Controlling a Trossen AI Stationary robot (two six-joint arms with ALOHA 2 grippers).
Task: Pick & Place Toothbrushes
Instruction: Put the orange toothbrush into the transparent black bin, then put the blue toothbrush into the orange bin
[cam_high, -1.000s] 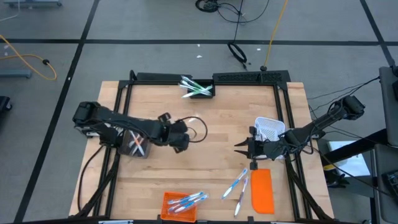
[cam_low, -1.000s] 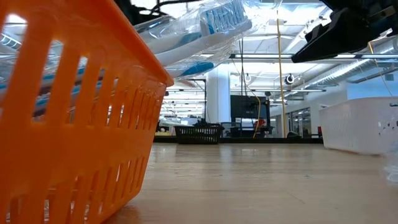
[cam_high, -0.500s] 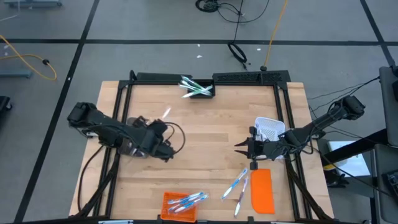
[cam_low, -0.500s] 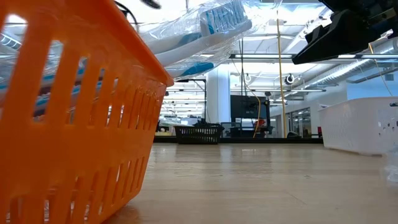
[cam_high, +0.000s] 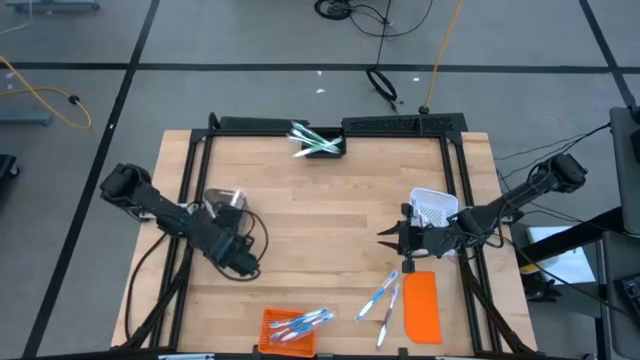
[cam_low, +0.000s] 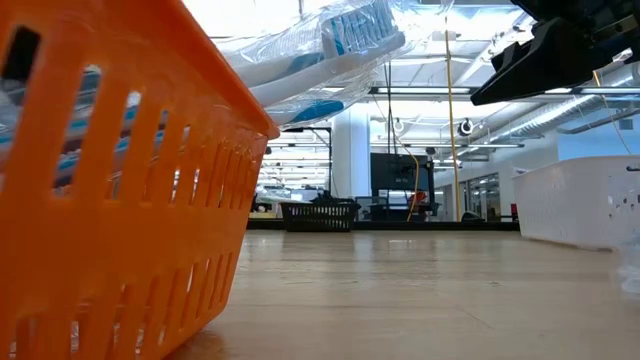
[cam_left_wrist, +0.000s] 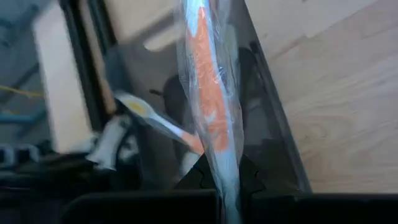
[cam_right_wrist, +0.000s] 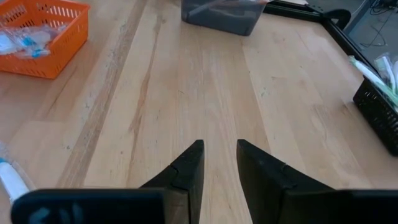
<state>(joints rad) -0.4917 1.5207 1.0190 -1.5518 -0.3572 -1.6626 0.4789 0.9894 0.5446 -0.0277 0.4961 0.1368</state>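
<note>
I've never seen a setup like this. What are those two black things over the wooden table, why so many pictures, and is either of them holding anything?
They are two robot arms. One camera looks straight down, one sits at table height, and one rides on each wrist. The left gripper has its fingers shut on a plastic-wrapped orange-and-white toothbrush, seen from its wrist camera. The right gripper hovers empty, fingers slightly apart. On the wooden table lie an orange slotted basket of toothbrushes, a black bin holding more, a white mesh basket, a flat orange lid and loose wrapped toothbrushes.

Bare tabletop (cam_high: 330, 220) between the arms
</note>
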